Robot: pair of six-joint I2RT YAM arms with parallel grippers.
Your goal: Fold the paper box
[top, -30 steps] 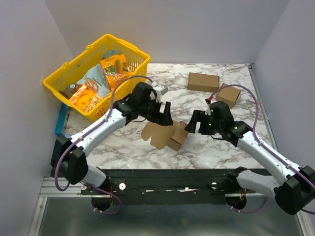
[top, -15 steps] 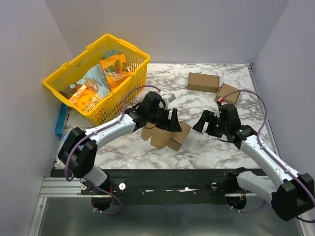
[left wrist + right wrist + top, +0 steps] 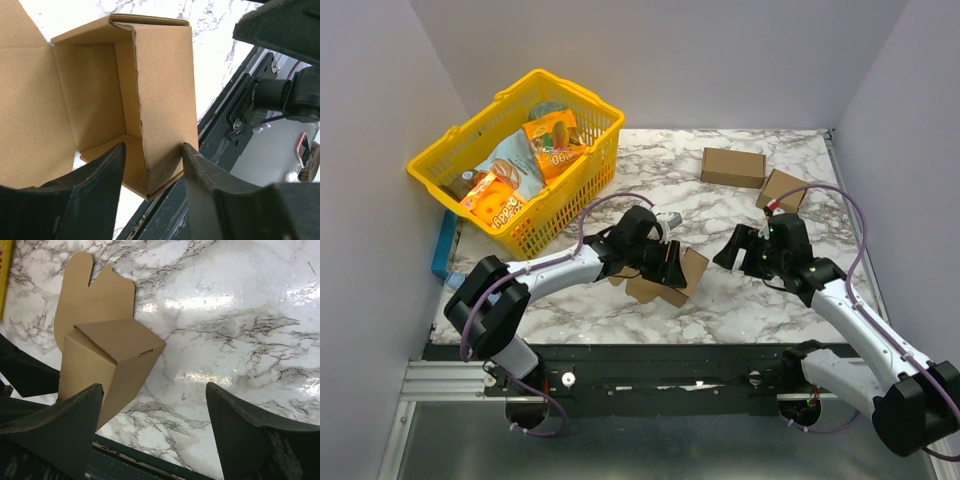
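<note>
The paper box (image 3: 692,268) is sitting half-formed at the front middle of the marble surface (image 3: 720,200), with the left tool (image 3: 672,262) reaching over it.

In the left wrist view, the paper box (image 3: 162,75) is showing one raised wall running between the fingers of the left tool (image 3: 153,150). They are standing apart and straddling that wall rather than pinching it. The flat flap with rounded tabs is spreading out on the far side from the right tool (image 3: 732,250). That tool is hovering just beside the box with its fingers wide apart and gripping nothing. From there the paper box (image 3: 107,365) is lying to the right tool's (image 3: 152,390) left. The left arm looks nearer, so the next fold is probably its job.
</note>
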